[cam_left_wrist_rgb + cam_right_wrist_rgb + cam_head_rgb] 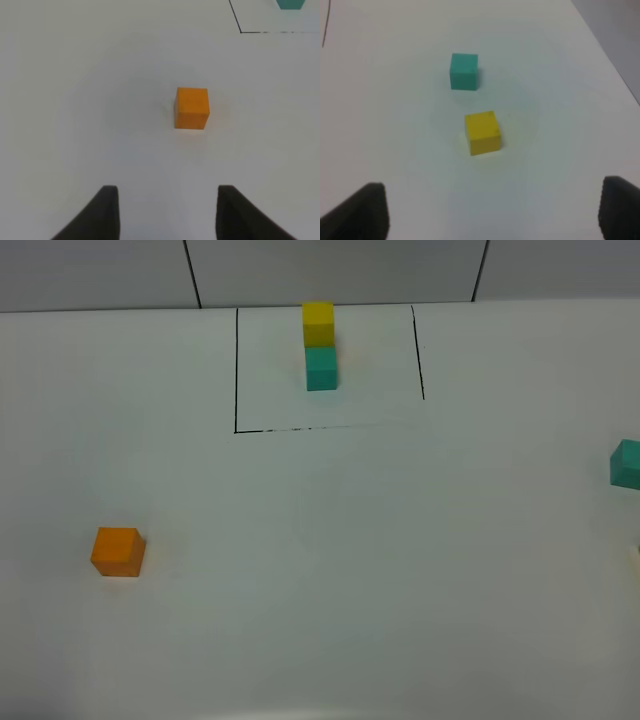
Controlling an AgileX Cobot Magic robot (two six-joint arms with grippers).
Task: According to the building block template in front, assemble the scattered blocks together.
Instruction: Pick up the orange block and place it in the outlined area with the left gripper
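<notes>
The template (320, 345), a yellow cube joined to a teal cube, stands inside a black-lined box at the table's far middle. The loose orange cube (118, 551) lies at the near left; in the left wrist view it (191, 108) sits ahead of my open left gripper (167, 210), apart from it. The loose teal cube (627, 463) sits at the right edge. In the right wrist view the teal cube (464, 71) and the loose yellow cube (482, 132) lie ahead of my open, empty right gripper (495, 210). Neither gripper shows in the exterior view.
The black outline (236, 370) frames the template on the white table; its corner shows in the left wrist view (241, 31). The table's right edge (610, 60) runs close beside the teal and yellow cubes. A grey tiled wall (100, 270) rises behind the table.
</notes>
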